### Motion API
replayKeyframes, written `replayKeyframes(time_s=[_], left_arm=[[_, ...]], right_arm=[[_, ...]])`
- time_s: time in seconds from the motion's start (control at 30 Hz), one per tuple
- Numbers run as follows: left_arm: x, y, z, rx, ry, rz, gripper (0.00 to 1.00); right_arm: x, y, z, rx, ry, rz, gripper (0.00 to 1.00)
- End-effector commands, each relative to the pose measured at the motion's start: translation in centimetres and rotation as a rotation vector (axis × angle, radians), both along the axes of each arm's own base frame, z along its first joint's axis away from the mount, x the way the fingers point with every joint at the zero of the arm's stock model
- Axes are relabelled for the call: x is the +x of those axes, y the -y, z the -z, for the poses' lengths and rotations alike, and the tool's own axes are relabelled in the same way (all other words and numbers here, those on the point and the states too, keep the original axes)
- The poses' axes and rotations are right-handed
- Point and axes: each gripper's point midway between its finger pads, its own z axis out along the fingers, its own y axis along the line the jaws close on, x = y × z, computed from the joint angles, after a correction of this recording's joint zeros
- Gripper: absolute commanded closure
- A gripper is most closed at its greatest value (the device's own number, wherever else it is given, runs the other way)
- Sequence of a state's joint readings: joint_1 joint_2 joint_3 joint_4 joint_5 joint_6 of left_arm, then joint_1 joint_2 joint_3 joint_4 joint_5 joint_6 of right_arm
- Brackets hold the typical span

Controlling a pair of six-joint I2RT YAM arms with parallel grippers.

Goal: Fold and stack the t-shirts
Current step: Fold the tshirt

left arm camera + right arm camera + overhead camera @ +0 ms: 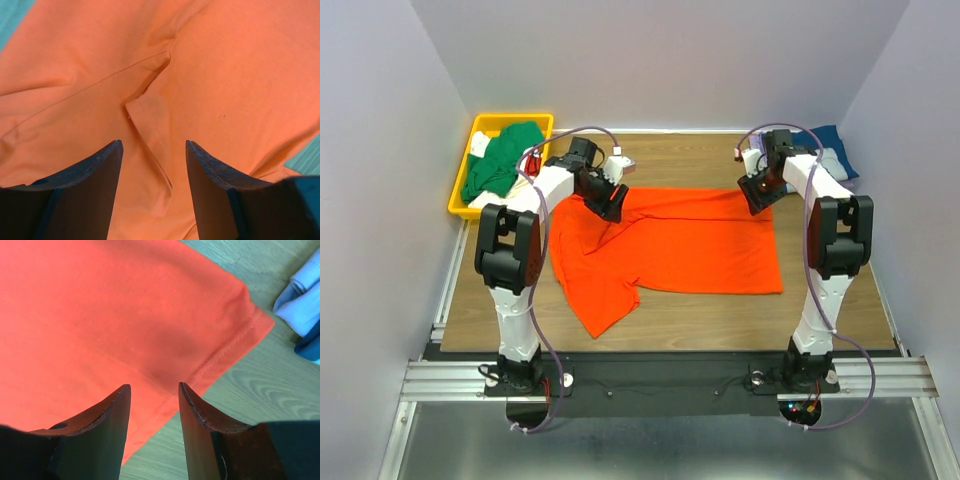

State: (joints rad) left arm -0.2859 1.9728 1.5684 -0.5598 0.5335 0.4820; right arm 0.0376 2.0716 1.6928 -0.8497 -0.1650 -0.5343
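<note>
Orange soft tee, creased | L end effector parted | R end effector parted

The left end effector hangs, jaws spread, just above a creased fold in the orange t-shirt.

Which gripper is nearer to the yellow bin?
Left. The left gripper is over the end of the orange shirt nearest the yellow bin; the right gripper is over its opposite end, far from the bin.
</note>
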Motion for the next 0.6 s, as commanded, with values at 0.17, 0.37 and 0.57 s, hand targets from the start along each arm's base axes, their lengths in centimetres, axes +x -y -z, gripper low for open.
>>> replayKeyframes(time_s=[0.17, 0.37, 0.57], left_arm=[[0.7, 1.9, 1.5, -0.032, -0.014, -0.053, 0.34], [1.1, 2.5, 3.1, 0.004, -0.026, -0.079, 0.34], [1.5, 2.4, 3.5, 0.027, -0.010, -0.116, 0.35]], right_arm=[[-0.6, 0.2, 0.9, 0.028, -0.040, 0.028, 0.52], [-0.6, 0.6, 0.7, 0.022, -0.036, 0.031, 0.52], [-0.7, 0.7, 0.7, 0.022, -0.038, 0.028, 0.52]])
